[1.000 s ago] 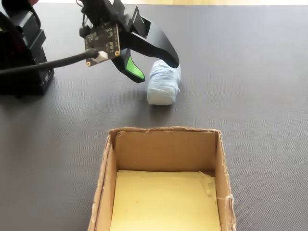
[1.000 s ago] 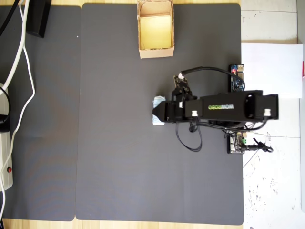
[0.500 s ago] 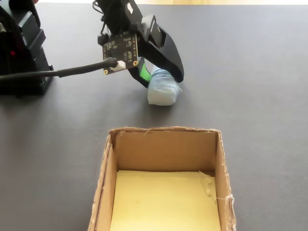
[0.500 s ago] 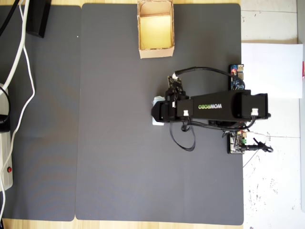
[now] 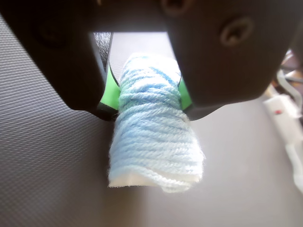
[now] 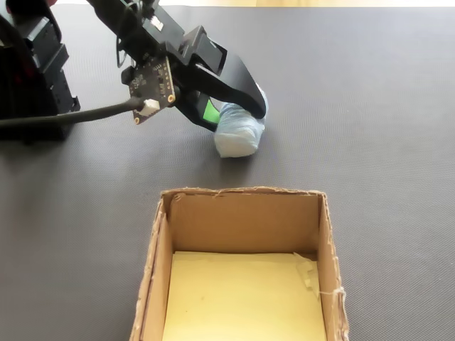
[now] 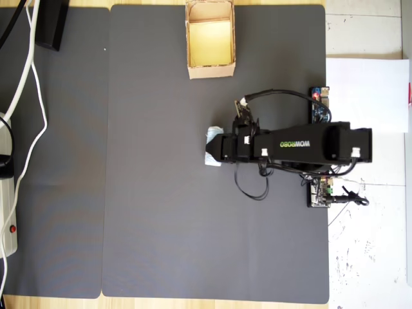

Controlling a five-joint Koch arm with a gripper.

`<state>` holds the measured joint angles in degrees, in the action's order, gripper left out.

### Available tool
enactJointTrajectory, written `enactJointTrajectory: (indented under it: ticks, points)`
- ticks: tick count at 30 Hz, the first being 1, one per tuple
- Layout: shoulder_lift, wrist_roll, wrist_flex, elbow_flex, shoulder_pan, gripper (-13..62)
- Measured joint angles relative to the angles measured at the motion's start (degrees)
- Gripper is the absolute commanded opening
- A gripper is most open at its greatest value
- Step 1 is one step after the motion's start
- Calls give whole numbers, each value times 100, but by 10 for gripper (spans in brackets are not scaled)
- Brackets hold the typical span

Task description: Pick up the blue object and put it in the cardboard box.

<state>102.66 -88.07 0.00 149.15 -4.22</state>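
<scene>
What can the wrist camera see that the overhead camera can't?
Only the wrist view shows the yarn's wound strands up close, with the green pads pressed against its two sides, so the jaws are closed on it. Only the overhead view shows the box at the top edge of the dark mat and the whole arm. Both show the yarn lying on the mat under the gripper; from overhead just a pale sliver of it peeks out.

The arm reaches low, fingers pressed on the blue object.
</scene>
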Motion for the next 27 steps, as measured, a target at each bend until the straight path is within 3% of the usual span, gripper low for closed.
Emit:
enactJointTrajectory:
  ticks: [10,15,21,27]
  points:
    - [826,316,-712,229,-422,13]
    - [1362,615,-782,229,-1222,14]
    - [1292,879,-782,-729,-2329,13]
    - [0,1020,-773,-2206,-3674,14]
